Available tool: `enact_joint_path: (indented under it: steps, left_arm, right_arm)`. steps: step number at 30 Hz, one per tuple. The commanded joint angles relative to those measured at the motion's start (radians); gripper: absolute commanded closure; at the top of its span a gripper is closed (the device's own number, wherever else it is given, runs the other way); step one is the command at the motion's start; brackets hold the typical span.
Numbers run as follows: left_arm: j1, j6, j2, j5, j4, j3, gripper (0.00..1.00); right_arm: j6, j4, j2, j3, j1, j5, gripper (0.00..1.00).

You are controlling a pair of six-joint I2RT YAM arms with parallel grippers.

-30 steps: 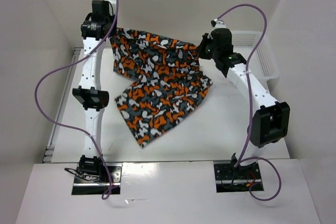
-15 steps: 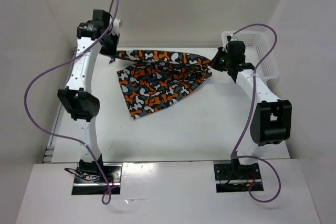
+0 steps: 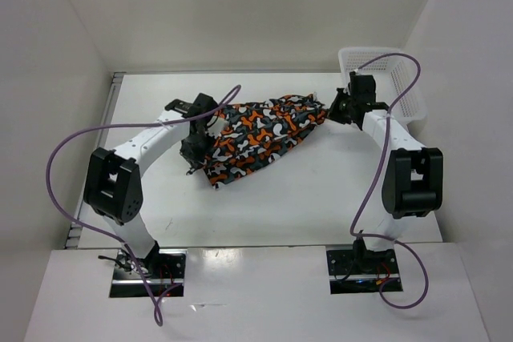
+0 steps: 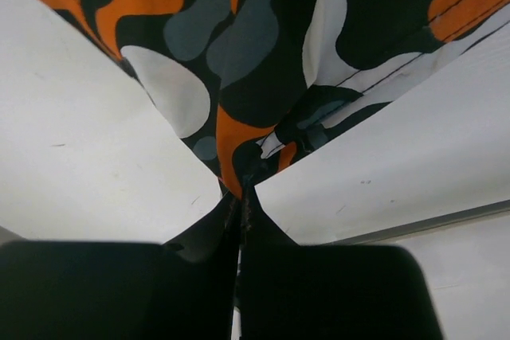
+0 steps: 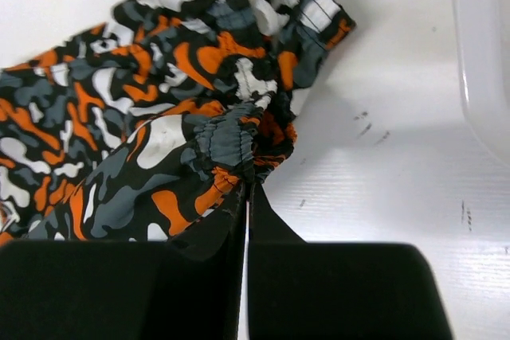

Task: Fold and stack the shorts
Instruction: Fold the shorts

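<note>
Though aloft before, shorts [image 3: 258, 137] now low.

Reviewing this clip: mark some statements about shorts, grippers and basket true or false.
1. The left gripper and right gripper are both shut on the shorts. True.
2. The shorts lie inside the basket. False: they are on the table, outside the white mesh basket.
3. The right gripper pinches the gathered waistband. True.
4. The left gripper hangs clear of the cloth. False: it pinches the shorts' left end.
</note>
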Motion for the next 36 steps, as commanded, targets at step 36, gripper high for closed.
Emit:
enact_joint_path:
  steps: [36]
  left_arm:
    - [0.419, 0.005, 0.606, -0.055, 0.052, 1.679, 1.00]
  right_arm:
    - [-0.019, -0.005, -0.287, 0.360, 0.632, 0.181, 1.00]
